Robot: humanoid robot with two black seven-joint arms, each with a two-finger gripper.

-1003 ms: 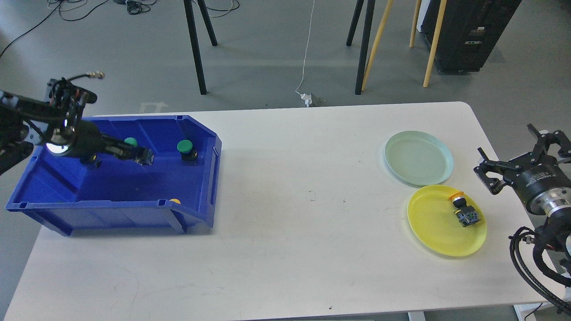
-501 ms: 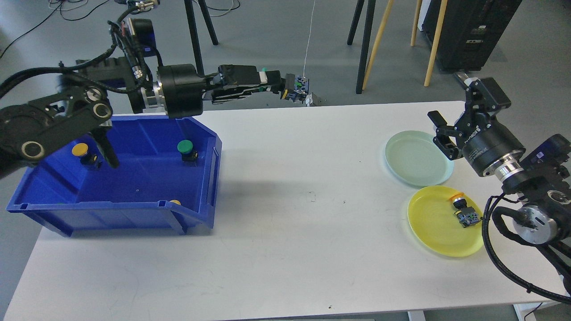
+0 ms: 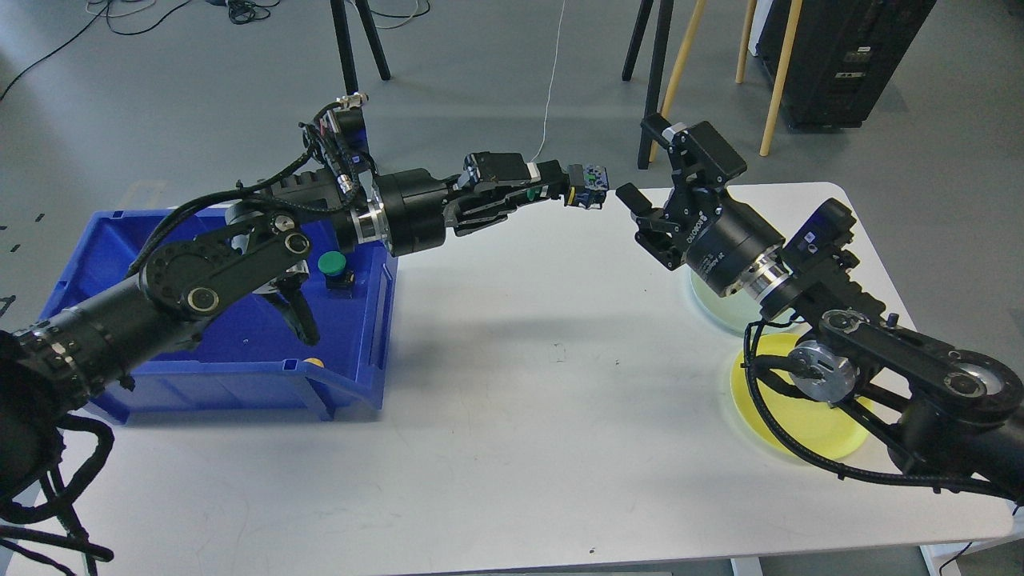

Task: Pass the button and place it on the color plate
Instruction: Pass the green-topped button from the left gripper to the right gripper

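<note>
Because the handover is near, the left gripper point(image 3: 560, 190) clenches the button point(image 3: 588, 197) out toward the spread-fingered right gripper point(image 3: 640, 220).

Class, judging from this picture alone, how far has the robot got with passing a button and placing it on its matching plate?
In hand: the left gripper holds a button out over the table toward the open right gripper; they have not met. Left: the handover, then placing it on a plate, likely the green plate. Another green button waits in the bin.
</note>
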